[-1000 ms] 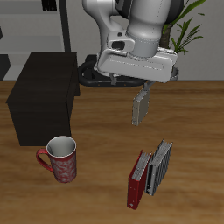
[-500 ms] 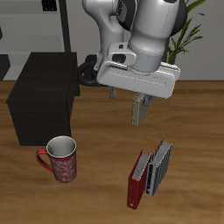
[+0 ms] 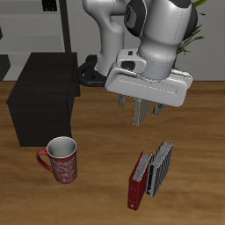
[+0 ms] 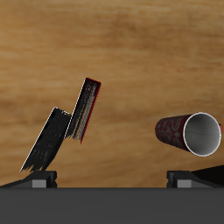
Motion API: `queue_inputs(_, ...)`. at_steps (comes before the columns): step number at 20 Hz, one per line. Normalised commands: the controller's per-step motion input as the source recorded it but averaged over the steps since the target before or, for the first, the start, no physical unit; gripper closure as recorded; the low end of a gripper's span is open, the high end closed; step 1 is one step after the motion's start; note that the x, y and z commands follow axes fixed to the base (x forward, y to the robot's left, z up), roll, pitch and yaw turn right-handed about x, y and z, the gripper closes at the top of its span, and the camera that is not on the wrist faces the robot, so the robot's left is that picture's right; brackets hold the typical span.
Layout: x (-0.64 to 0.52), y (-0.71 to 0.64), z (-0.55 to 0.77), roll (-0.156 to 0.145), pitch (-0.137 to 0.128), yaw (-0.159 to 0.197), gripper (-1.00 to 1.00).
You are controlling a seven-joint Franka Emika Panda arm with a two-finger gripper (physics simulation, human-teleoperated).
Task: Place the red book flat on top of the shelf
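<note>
The red book (image 3: 137, 181) stands upright near the table's front edge, leaning against the grey striped book (image 3: 159, 168). It also shows in the wrist view (image 4: 87, 108), edge on. The shelf (image 3: 44, 92) is a low dark cabinet farther back, beyond the mug. My gripper (image 3: 143, 118) hangs in the air above and behind the books, touching nothing. In the wrist view my gripper (image 4: 114, 180) has its fingers wide apart, open and empty.
A red patterned mug (image 3: 61, 160) stands in front of the shelf; it also shows in the wrist view (image 4: 189, 131). The grey striped book also shows in the wrist view (image 4: 49, 140). A tall grey rack (image 3: 63, 26) and a plant (image 3: 188, 35) stand at the back.
My hand has turned and come a little lower and toward the books. The books, mug and shelf have not moved.
</note>
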Motion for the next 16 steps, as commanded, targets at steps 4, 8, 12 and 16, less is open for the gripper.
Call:
queue_inputs(4,0.2,0.17,-0.07,0.059,-0.03,0.002,-1.0)
queue_inputs(8,0.23,0.07,-0.18,0.008,-0.001,-0.028,-1.0)
queue_inputs(12,0.18,0.05,-0.19,0.0,-0.01,-0.025,-1.0)
queue_inputs(16,0.17,0.08,-0.18,0.016,-0.005,0.004,-1.0)
